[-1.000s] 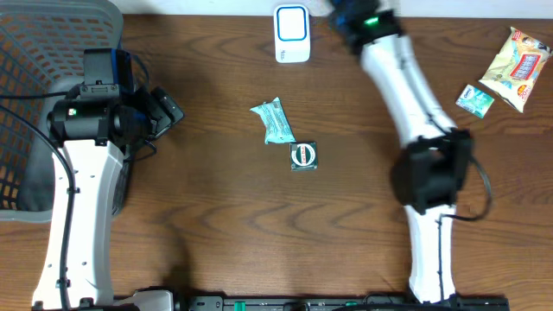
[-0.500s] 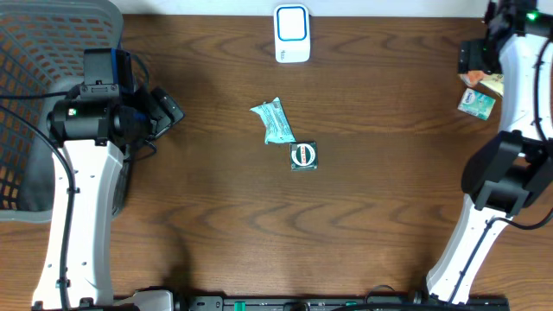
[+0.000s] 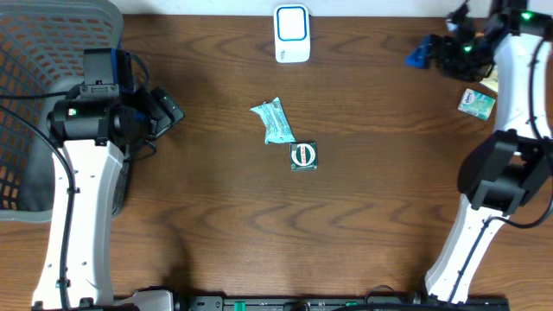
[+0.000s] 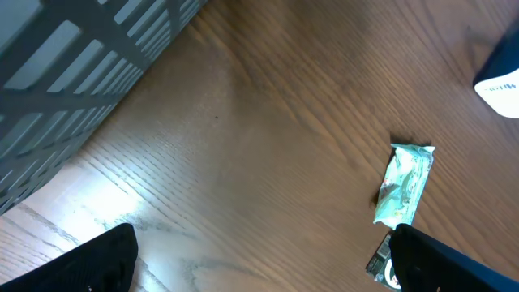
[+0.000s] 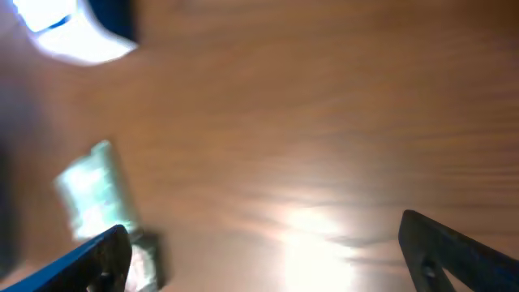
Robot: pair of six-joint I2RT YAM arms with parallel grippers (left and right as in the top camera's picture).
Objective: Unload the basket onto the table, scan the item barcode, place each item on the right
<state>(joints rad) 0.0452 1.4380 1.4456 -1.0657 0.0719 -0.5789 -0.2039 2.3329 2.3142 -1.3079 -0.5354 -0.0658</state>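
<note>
Brown wooden table (image 3: pixel 216 216) fills the view, with a grey mesh basket (image 3: pixel 34 34) at its far left corner. The left gripper (image 4: pixel 259 264) hangs near the basket and the right gripper (image 5: pixel 272 258) near the far right edge, each with fingers spread wide around nothing. A white scanner (image 3: pixel 292 33) stands at the far edge; mid-table lies the green packet (image 3: pixel 275 122), a small dark square packet (image 3: pixel 303 155) just beside its near end.

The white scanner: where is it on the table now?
In the overhead view, the white scanner sits top centre, at the table's far edge, above the green packet.
</note>
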